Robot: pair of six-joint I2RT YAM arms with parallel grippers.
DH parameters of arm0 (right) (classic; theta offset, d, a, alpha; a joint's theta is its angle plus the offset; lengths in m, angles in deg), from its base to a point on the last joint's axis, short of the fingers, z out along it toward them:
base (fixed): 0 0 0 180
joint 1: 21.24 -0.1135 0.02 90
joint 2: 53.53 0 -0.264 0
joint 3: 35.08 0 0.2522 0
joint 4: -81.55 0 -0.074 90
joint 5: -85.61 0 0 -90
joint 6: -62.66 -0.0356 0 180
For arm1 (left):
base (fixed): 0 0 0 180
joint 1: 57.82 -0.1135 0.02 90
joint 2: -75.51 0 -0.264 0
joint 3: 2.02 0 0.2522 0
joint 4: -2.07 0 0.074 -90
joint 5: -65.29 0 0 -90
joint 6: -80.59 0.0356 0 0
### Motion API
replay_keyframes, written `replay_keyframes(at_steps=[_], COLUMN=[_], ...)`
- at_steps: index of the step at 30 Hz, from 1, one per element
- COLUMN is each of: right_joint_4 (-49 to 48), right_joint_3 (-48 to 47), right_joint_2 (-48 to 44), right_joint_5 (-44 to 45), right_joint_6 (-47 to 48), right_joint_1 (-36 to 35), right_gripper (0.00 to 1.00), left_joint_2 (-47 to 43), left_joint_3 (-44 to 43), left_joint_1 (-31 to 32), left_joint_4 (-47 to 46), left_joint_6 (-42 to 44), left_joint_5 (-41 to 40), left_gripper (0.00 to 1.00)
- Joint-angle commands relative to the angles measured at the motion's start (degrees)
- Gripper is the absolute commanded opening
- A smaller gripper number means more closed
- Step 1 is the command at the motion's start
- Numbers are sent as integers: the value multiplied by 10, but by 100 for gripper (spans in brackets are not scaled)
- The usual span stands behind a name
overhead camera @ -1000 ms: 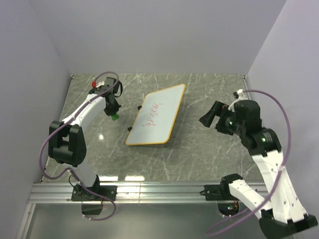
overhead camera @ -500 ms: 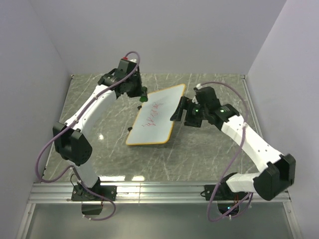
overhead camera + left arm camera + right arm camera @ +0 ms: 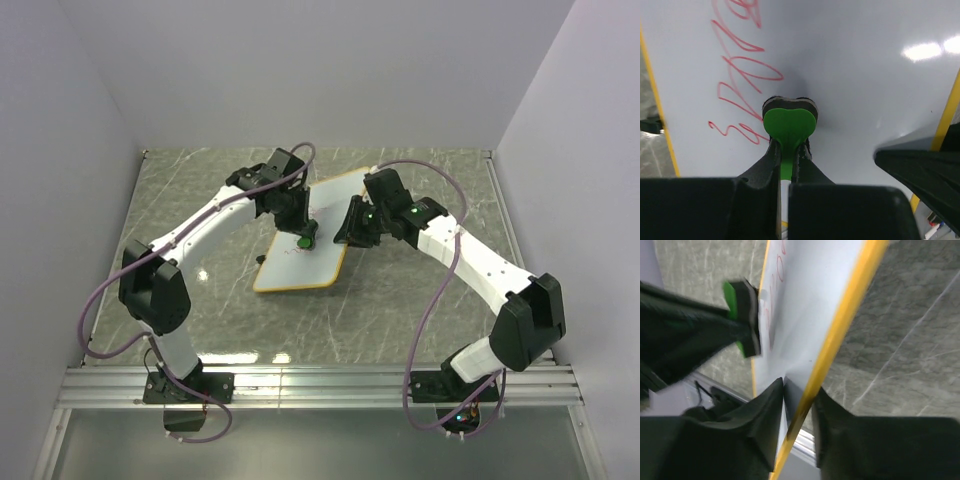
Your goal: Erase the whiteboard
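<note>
The whiteboard [image 3: 322, 262] lies skewed on the grey marbled table [image 3: 430, 300], its white face ringed by a thin orange-yellow frame [image 3: 850, 305]; the left gripper [image 3: 788, 151] stands over the middle of the board, its jaws pressed tight on the stem of a green eraser [image 3: 789, 119] — the eraser's dark pad appears to rest on the white face, just beside the red scribbles [image 3: 742, 75]; the scribbles run along the half of the board nearer its clipped edge, where a black clip [image 3: 649, 125] shows in the left wrist view; the right gripper [image 3: 797, 390] sits at the board's opposite long edge, one finger over the white face and one outside the frame — closing on the edge between them.
</note>
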Motion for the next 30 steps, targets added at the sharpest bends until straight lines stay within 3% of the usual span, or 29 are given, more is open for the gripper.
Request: replay_keyframes(at_steps=[1,6,9,14,21,26,30], right_joint_4=[-15,2,10,24,40,42,47], right_joint_3=[-29,-29,-31,-47,-66,-63,-62], right_joint_2=[3,16,24,35,49,52,52], right_joint_5=[19,25,28,29,24,15,15], right_joint_6=[5,10,11,12,6,3,10], right_joint_1=[-4,-3,-3,-3,-4,-4,-3], right_gripper=[28,7,0,0,0,0,0], left_joint_2=[-31,-30,-33,-43,-66,-37,-14], left_joint_3=[6,28,63,145,295,326,301], left_joint_1=[24,37,40,26,-64,-111,-118], left_joint_4=[-22,-37,-43,-83,-166,-195,-202], left_joint_6=[9,3,-2,-12,-17,2,1], left_joint_5=[34,66,46,39,57,55,77], left_gripper=[0,0,0,0,0,0,0])
